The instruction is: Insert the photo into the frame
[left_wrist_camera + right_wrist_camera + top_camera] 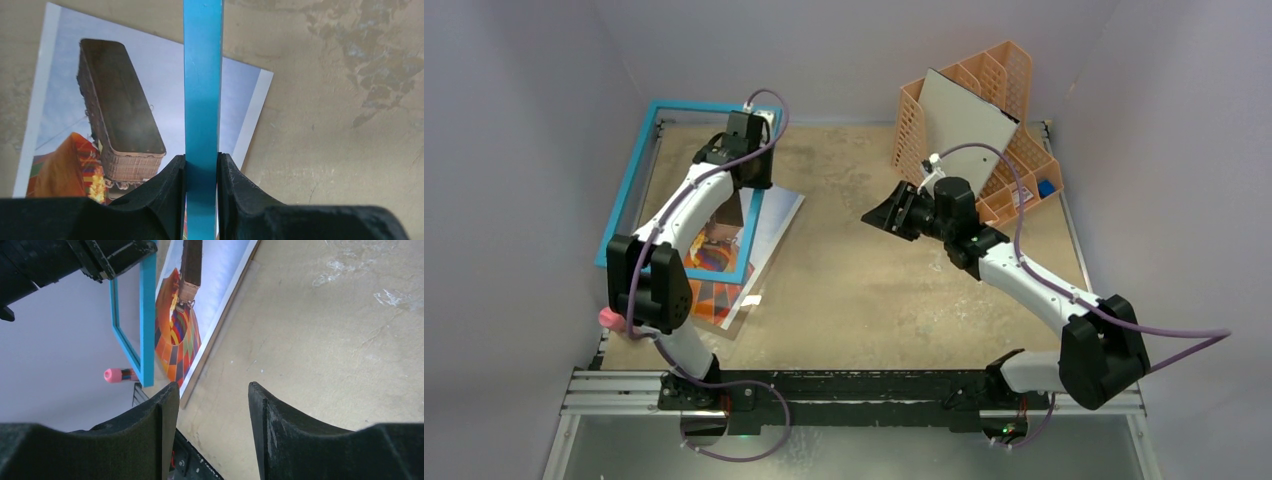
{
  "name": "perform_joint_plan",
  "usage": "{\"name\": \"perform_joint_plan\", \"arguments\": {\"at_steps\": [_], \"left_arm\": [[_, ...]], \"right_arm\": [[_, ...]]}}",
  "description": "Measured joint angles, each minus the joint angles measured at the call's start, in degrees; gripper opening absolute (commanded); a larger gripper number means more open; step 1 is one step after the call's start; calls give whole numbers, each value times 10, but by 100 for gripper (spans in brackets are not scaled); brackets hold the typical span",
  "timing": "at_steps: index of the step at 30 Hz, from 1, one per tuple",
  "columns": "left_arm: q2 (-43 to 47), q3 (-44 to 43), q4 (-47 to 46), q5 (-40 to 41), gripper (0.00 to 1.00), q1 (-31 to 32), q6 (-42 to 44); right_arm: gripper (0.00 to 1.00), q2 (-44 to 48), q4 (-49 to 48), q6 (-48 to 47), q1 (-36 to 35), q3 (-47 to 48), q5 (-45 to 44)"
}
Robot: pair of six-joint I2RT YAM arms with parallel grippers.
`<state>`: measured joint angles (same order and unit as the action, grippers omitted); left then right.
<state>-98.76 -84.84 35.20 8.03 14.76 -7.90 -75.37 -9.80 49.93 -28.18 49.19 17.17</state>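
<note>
On the left, the thin bright blue rectangular picture frame (202, 75) hangs over the worn tan counter (874, 290), its right rail pinched between the left gripper's (201, 162) fingers. Beneath that rail, the large paper photo of an orange hot-air balloon with a brown basket (776, 215) lies flat on the counter's left half. Right of centre, the right gripper (214, 395) hovers, fingers spread wide and empty. At the far right, an orange lattice organiser (1014, 70) holds a grey-white board (964, 125).
</note>
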Motion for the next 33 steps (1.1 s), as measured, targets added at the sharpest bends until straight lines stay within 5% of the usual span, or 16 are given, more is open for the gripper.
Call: {"name": "perform_joint_plan", "arguments": {"at_steps": [11,21,33], "left_arm": [[29,-66,32,-33,0,0,-12],[68,-106,29,-202,0,0,-140],[126,-72,-200,-413,0,0,-387]], "right_arm": [[85,0,-56,14,0,0,37],[91,1,-205,42,-11,-3,108],[93,-61,-334,88,-48,36,169]]}}
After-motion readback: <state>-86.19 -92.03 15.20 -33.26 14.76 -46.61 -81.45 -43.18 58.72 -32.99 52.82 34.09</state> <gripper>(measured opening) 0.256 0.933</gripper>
